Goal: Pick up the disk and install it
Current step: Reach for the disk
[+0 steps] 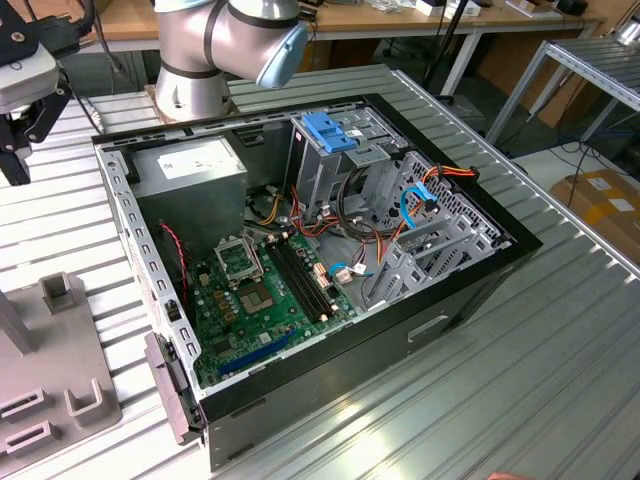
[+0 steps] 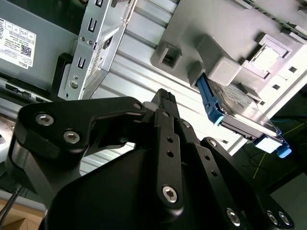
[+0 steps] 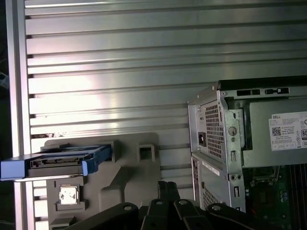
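One black metal gripper (image 2: 163, 96) hangs clenched on nothing above the ribbed silver aluminium tabletop (image 3: 120, 72). Just past its tips, clear of them, the flat grey-metal disk (image 3: 57, 161) in its bright blue carrier sits slotted into a moulded grey plastic holder (image 3: 129, 177). Beside that lies the open black computer case (image 1: 480, 290), its green motherboard (image 1: 270, 290) exposed. Farther off are wooden workbenches (image 1: 400, 20) and a cardboard box (image 1: 605, 205) on the floor.

Ribbed metal table (image 1: 560, 350), glare in patches. Wooden benches (image 1: 380, 20) behind. At the exterior view's right: metal rack (image 1: 590, 65), cardboard box (image 1: 603, 205) on pale floor (image 1: 535, 165).
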{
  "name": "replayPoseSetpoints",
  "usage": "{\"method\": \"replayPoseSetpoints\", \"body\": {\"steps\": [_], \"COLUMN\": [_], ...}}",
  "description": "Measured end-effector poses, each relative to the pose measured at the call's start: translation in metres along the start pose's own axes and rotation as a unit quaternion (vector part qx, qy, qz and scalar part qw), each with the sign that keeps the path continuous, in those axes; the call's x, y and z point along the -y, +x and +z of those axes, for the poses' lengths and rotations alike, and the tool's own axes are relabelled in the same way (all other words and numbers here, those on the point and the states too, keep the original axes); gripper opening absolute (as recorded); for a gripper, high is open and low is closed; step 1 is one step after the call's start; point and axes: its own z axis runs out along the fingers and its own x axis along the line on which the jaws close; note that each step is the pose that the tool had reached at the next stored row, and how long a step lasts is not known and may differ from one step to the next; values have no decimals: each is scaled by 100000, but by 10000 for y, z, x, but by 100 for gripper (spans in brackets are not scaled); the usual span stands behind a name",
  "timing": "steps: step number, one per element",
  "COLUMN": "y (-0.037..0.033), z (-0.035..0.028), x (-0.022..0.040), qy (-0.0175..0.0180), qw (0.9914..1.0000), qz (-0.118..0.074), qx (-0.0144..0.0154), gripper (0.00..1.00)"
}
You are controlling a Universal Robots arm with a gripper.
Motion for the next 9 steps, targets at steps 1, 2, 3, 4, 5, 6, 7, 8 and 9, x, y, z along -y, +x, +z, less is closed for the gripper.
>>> {"method": "replayPoseSetpoints", "body": {"steps": [1, 2, 3, 4, 5, 6, 7, 8, 9], "y": [9, 16, 28, 44, 58, 72, 87, 98, 106], "z": [-1, 0, -1, -1, -1, -2, -2, -2, -3], "x": [1, 1, 2, 3, 4, 5, 7, 8, 8], "qy": [3, 0, 1, 0, 0, 0, 0, -1, 1], "qw": [100000, 100000, 100000, 100000, 100000, 100000, 100000, 100000, 100000], "qz": [-1, -2, 0, 0, 2, 2, -1, 1, 2], "qx": [-4, 0, -3, 0, -1, 0, -3, -1, -2], "gripper": [11, 11, 11, 11, 11, 11, 11, 11, 11]}}
